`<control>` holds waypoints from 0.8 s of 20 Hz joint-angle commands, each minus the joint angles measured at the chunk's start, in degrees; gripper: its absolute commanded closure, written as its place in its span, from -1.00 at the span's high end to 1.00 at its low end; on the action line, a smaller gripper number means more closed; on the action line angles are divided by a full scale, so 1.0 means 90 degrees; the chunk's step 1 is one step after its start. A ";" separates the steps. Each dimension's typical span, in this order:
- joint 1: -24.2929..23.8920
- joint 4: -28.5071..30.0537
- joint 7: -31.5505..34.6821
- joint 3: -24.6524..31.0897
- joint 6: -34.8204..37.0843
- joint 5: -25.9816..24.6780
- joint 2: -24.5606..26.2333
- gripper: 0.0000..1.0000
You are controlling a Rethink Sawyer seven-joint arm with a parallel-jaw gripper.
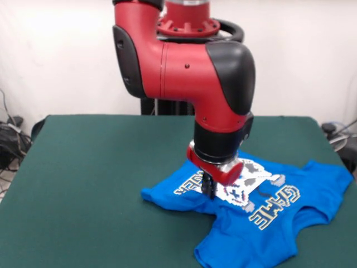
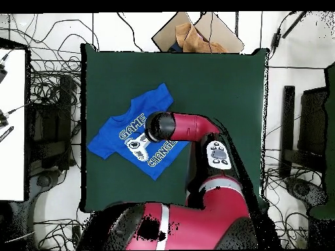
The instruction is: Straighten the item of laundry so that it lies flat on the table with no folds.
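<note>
While the red-and-black Sawyer arm reaches down over the green worktop, its gripper sits low on the blue T-shirt, right at the printed front. Gripper fingers look dark and close together from the front view, but whether they're pinching fabric or just touching it can't be told; the overhead view hides them under the arm's wrist.

Shirt lies print-side up, w/ white pixel controller graphic and "GAME" lettering readable; the "CHANGER" word is partly covered by the gripper in the front view. Front view puts the shirt on the worktop's near right part, reaching nearly to the right edge. Seen from overhead, the T-shirt sits diagonally, left of the worktop's centre, one sleeve pointing to the far side. Fabric is mostly spread, though the hem and sleeve edges look wavy and slightly bunched.

Cardboard pieces lie beyond the worktop's far edge in the overhead view.
</note>
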 commanded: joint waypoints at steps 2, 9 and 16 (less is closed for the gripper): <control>-0.0156 0.0356 0.0439 0.0421 0.0127 0.0463 -0.0528 -1.00; 0.0290 0.0142 0.0838 -0.0304 -0.0461 0.0094 0.0130 -1.00; 0.0720 -0.0079 0.1193 -0.0755 -0.1128 0.0001 0.0849 -1.00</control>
